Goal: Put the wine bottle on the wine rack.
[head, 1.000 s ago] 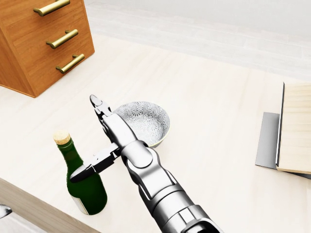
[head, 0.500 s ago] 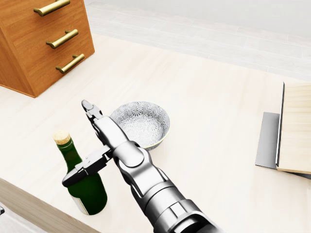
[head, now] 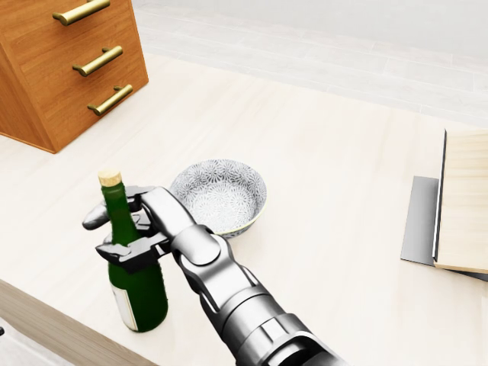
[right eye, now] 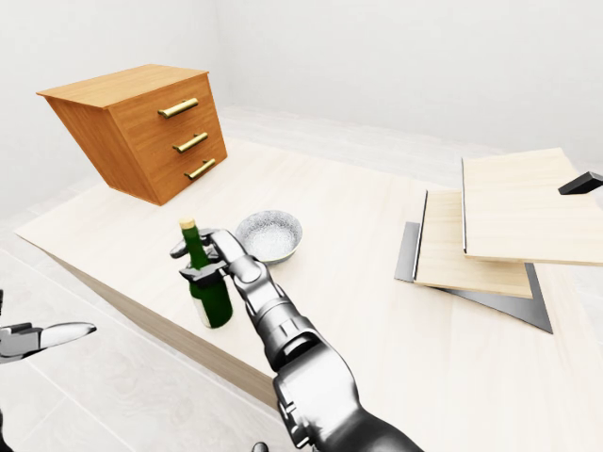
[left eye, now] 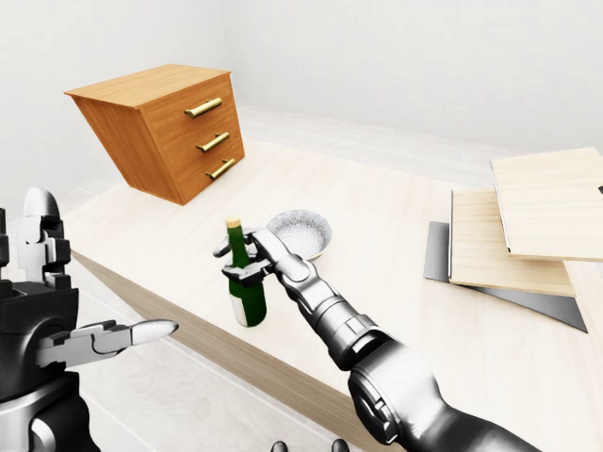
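A dark green wine bottle (head: 141,293) with a cork stopper stands upright on the pale wooden table (head: 320,168), near its bottom-left edge in the head view. My right hand (head: 116,235) is shut round the bottle at the base of its neck, two fingers behind and one across the near side. A stack of pale wooden boards on a dark plate (left eye: 513,240) lies at the right of the table; I cannot tell whether it is the wine rack. My left hand (left eye: 99,341) hangs off the table at the lower left of the left-eye view, fingers spread and empty.
A patterned grey bowl (head: 219,194) sits just right of the bottle, close to my right forearm. A wooden chest with three brass-handled drawers (head: 72,65) stands at the table's upper left. The table edge (head: 46,316) runs right below the bottle.
My right hand moved left and closed its open fingers round the bottle's neck. The cork now sits higher in the head view. The camera has not moved.
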Tool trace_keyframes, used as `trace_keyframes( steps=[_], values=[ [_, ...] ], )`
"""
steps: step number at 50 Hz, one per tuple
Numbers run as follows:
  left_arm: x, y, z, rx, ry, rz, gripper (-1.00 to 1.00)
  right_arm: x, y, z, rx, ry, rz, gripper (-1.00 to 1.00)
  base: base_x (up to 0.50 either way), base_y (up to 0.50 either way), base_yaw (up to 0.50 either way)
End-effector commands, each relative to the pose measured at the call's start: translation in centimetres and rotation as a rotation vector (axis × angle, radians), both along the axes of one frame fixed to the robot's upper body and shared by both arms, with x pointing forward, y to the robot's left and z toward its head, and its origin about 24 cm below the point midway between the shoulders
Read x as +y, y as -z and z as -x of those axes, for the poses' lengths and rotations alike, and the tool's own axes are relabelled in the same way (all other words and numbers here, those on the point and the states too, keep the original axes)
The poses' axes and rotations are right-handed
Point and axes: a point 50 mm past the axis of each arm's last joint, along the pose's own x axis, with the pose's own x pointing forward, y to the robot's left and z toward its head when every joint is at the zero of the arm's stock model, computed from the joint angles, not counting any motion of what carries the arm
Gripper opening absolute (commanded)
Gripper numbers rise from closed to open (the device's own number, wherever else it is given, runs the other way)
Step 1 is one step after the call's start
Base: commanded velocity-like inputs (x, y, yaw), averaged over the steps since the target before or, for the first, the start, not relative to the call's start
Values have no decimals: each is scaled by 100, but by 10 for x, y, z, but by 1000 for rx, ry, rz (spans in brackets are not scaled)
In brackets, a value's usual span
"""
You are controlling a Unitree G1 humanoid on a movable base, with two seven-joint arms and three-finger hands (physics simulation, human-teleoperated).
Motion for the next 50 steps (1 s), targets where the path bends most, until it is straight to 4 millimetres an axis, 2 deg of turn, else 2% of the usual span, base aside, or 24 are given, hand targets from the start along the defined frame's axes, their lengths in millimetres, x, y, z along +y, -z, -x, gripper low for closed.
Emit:
trace_keyframes(
  steps=[1,12,14,15,18,24,27,29,50],
  values=[
    [1,5,-3,22,2,7,100,0,3,1,7,-4,10,-41,0,0,0],
    [1,8,-5,39,4,13,100,0,2,1,6,-4,7,-61,0,0,0],
    [1,7,-4,36,4,12,100,0,2,1,6,-4,6,-83,0,0,0],
    [1,7,-4,36,4,12,100,0,2,1,6,-4,6,-83,0,0,0],
    [1,7,-4,37,5,12,100,0,2,1,6,-2,4,-100,0,0,0],
    [1,10,-6,47,6,16,100,-1,1,0,5,0,-2,-100,0,0,0],
    [0,10,-6,51,7,17,100,1,-3,1,33,-17,-77,-100,0,0,0],
    [0,11,-6,52,7,17,100,-1,-3,-1,10,16,-48,-100,0,0,0],
    [-1,15,-8,73,11,24,100,-15,-35,-17,11,112,-181,-100,0,0,0]
  ],
)
